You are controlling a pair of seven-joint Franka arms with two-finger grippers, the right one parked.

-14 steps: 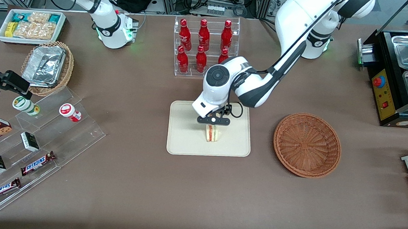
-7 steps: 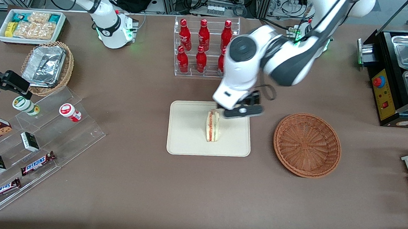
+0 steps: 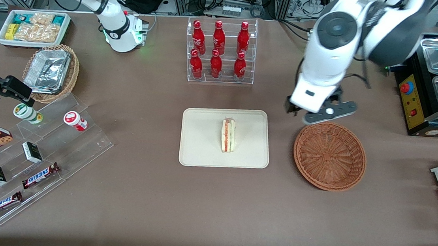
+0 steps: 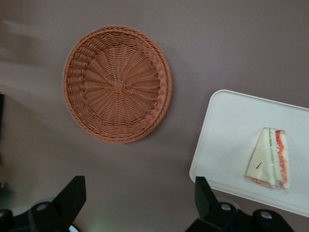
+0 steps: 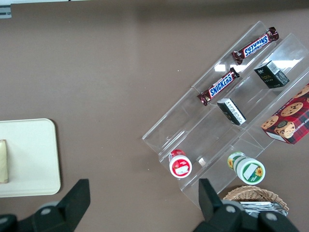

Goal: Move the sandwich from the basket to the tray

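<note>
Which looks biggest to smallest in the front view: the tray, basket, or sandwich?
1. Tray
2. Basket, only a little smaller
3. Sandwich, by far the smallest

The open gripper hangs above the basket's rim.

Woven reddish-brown wicker, rough and matt, on the basket; smooth matt cream plastic on the tray; soft pale bread on the sandwich; matt brown covering on the tabletop; glossy white casing above the gripper, black-fingered.
</note>
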